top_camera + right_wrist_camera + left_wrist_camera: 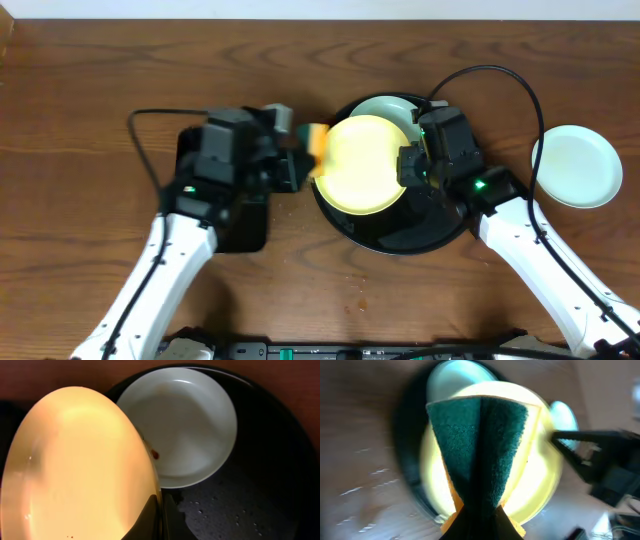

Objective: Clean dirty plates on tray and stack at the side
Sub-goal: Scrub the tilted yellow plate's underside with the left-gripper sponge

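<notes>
Two shut grips flank the yellow plate (365, 165): the right gripper (408, 167) pinches its 3 o'clock rim, and the left gripper (300, 163) clamps the sponge (317, 143) at its 10 o'clock edge.

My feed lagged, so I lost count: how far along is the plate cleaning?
Looks done: a pale side plate sits on the table at the right, off the tray. In hand: the right pincer grips the yellow plate tilted over the tray, while the left pincer holds a sponge at its edge. Left: the speckled plate lying on the tray, then stacking.
</notes>
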